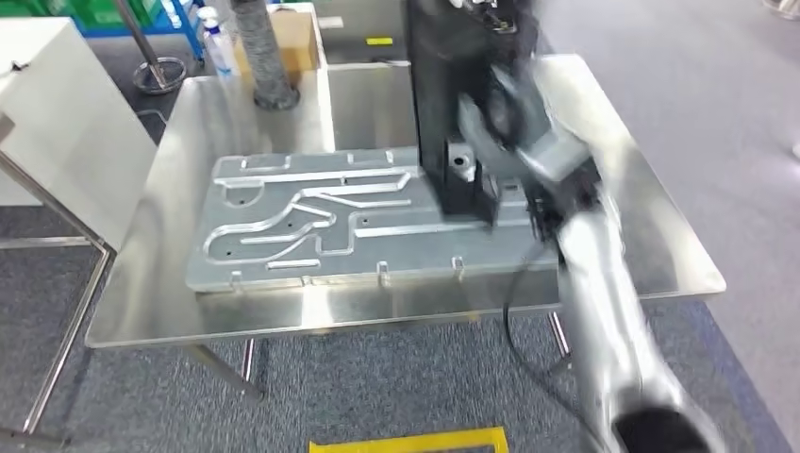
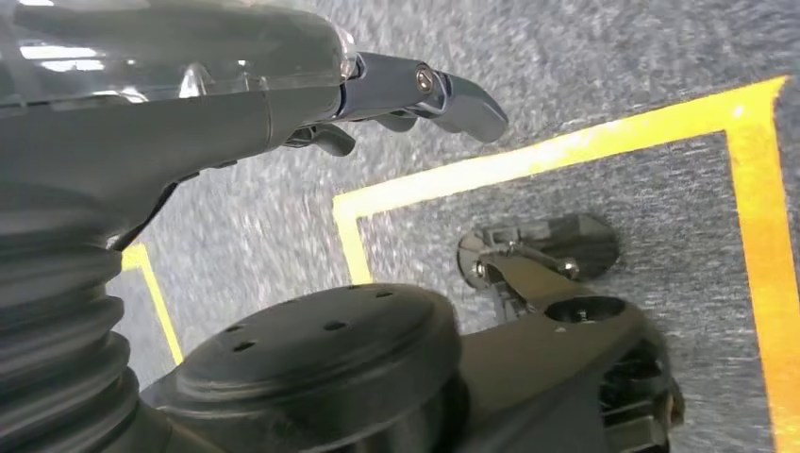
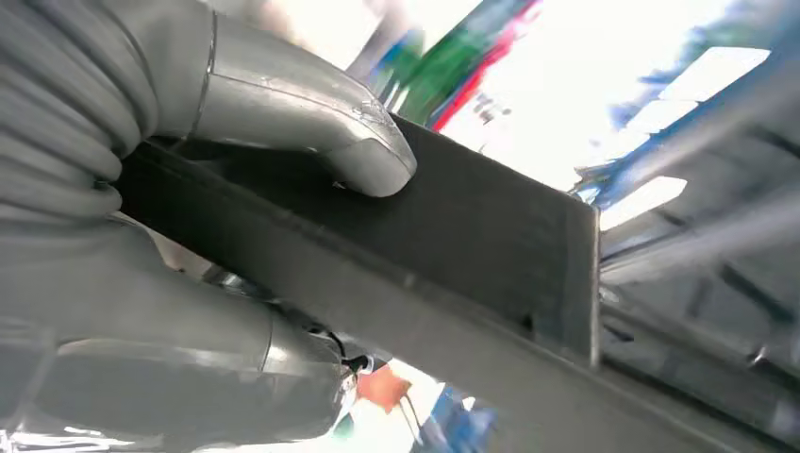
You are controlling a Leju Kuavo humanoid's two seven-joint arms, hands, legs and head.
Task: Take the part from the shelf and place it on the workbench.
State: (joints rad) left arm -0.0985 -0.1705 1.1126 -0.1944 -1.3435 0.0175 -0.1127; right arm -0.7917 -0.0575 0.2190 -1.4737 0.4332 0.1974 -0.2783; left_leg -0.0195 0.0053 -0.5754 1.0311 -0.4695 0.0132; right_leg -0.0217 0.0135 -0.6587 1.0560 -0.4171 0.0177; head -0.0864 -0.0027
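Observation:
A tall black metal part (image 1: 451, 104) stands upright over the right end of a grey grooved plate (image 1: 274, 226) on the steel workbench (image 1: 151, 302). My right hand (image 1: 517, 127) grips the part from its right side, and the image is blurred there. Whether the part's lower end touches the plate I cannot tell. In the right wrist view the thumb (image 3: 363, 151) presses on the part's flat black face (image 3: 472, 236). My left hand (image 2: 189, 104) hangs over grey carpet, its fingers (image 2: 453, 94) slightly bent and holding nothing.
At the back of the workbench stand a grey ribbed hose (image 1: 262, 52), a cardboard box (image 1: 297, 42) and a spray bottle (image 1: 219, 42). A white cabinet (image 1: 52, 123) is on the left. Yellow floor tape (image 1: 406, 442) lies before the bench.

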